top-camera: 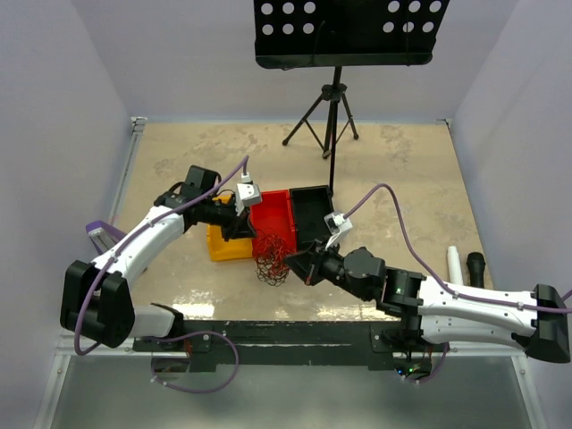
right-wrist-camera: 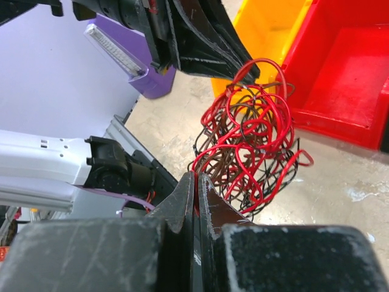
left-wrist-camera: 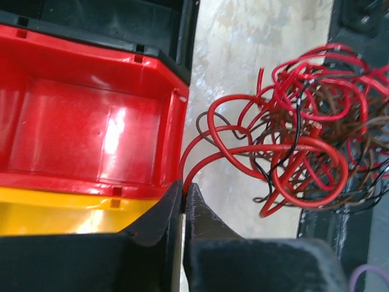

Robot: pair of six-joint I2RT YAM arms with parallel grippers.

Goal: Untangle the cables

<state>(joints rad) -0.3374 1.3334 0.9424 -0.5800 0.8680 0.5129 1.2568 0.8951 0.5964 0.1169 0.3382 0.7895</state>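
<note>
The left arm is reaching from the near left corner of the surface toward its middle, with the wrist angling down beside the bins. The right arm is lying low along the near edge and stretching leftward.

Both tips are meeting at the cables, one tangle of red and dark strands near the middle of the near edge, just in front of the red bin. Three bins are standing side by side: a yellow bin, the red one and a black bin. One music stand is standing at the far edge.

The left wrist view is showing the left fingers clenched on two red strands running in from the tangle, beside the red bin's corner. The right wrist view is showing the right fingers pressed together and gripping strands at the tangle's near side. It is also showing the left fingers pinching a red loop at the opposite side. The top view is showing neither grip clearly.
</note>
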